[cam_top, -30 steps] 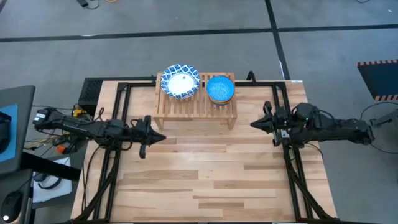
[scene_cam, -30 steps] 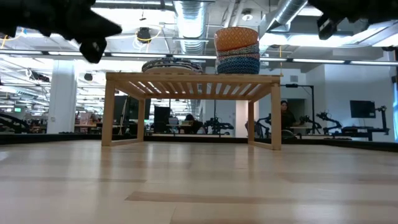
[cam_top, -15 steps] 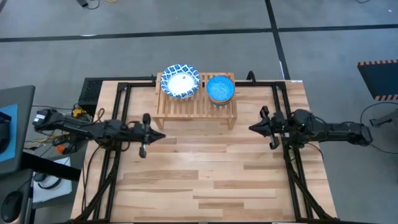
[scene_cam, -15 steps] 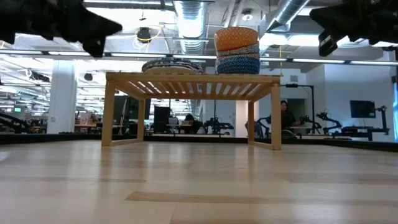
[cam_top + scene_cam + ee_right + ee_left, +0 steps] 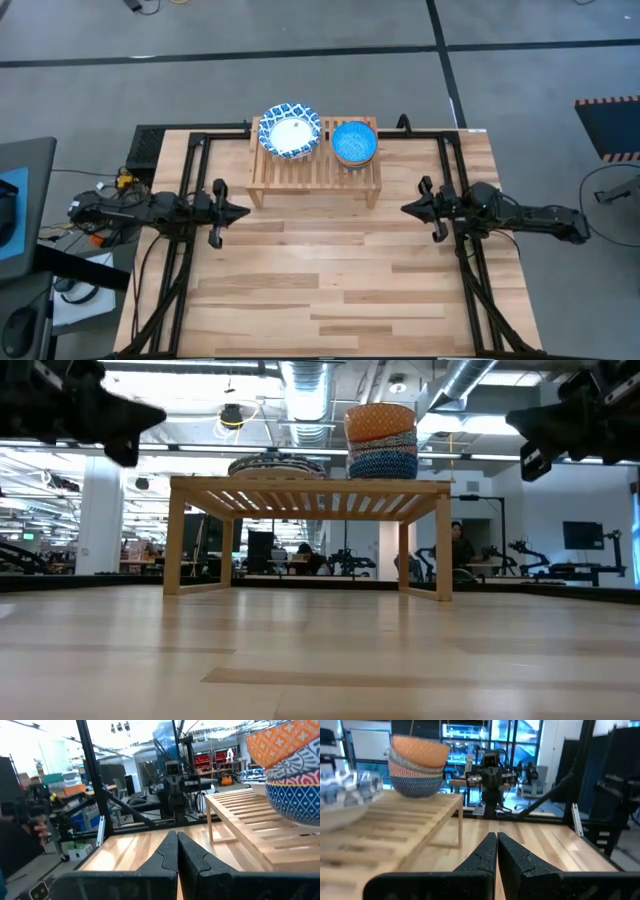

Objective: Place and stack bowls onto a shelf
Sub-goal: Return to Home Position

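Observation:
The light-wood shelf (image 5: 315,170) (image 5: 310,488) stands at the table's far middle on its short legs. On its slatted top sit two stacks. The white bowls with blue-patterned rims (image 5: 290,132) (image 5: 277,464) (image 5: 345,795) are on the left. The smaller bowls (image 5: 354,142) (image 5: 381,438) (image 5: 415,767) (image 5: 290,770) are on the right, blue from above and orange-patterned uppermost from the side. My left gripper (image 5: 243,212) (image 5: 496,836) hovers shut by the shelf's left front, above the table. My right gripper (image 5: 404,208) (image 5: 176,834) hovers shut by its right front. Both point toward each other.
Bare plank tabletop (image 5: 330,290) spreads in front of the shelf. Black frame rails (image 5: 190,180) (image 5: 455,170) run along both sides under the arms. Each wrist view shows the other arm across the table (image 5: 492,775) (image 5: 175,775). A person (image 5: 460,550) shows in the room behind.
My left gripper has drawn back toward the table's left edge, staying shut. My right gripper has come down lower and shifted slightly toward the near edge. The bowls and shelf have kept still.

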Available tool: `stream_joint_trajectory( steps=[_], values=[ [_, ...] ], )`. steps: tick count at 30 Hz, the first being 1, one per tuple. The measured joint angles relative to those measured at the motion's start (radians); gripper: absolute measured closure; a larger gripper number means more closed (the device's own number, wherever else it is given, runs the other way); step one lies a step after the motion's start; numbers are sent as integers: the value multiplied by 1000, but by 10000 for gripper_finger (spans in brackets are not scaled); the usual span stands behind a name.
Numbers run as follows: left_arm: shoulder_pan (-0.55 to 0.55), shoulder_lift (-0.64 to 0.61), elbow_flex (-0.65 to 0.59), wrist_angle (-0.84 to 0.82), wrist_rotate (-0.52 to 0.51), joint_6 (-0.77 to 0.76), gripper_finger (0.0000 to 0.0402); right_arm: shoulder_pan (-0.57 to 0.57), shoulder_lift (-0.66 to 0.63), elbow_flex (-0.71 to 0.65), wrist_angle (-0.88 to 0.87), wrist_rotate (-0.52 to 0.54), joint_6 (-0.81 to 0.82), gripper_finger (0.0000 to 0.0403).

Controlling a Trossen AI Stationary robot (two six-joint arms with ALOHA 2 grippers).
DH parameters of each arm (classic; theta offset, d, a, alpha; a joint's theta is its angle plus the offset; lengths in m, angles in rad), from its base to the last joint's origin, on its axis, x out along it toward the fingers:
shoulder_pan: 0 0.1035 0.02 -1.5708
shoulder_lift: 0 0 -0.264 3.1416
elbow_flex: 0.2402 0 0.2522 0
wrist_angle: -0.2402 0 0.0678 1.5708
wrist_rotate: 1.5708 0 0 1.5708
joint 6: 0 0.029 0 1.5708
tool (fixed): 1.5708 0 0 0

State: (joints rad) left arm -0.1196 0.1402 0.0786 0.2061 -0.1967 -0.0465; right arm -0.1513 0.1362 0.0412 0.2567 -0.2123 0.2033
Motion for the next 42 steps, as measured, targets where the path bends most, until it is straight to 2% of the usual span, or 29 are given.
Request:
stream_joint_trajectory(
  steps=[3,6,10,18,21,29,37,42],
  values=[
    [0,-51,-68,41,-2,-39,402,0,-32,-30,25,0,20,383],
    [1,-88,-64,-35,-28,-24,402,0,-61,-31,12,0,25,383],
    [17,-142,-62,-41,-14,29,402,-13,-106,-31,2,-7,1,383],
    [79,-136,-68,-132,42,13,402,-92,-135,-31,-174,-54,6,382],
    [93,-137,-68,-150,120,0,402,-116,-134,-31,-157,-75,-7,382],
    [96,-112,-68,-178,178,26,402,-132,-134,-31,-177,-134,-44,382],
    [95,-7,-70,-180,185,-36,401,-130,-134,-31,-185,-161,-46,382],
    [95,-3,-70,-171,184,-41,401,-130,-134,-32,-169,-160,-20,374]
  ],
)
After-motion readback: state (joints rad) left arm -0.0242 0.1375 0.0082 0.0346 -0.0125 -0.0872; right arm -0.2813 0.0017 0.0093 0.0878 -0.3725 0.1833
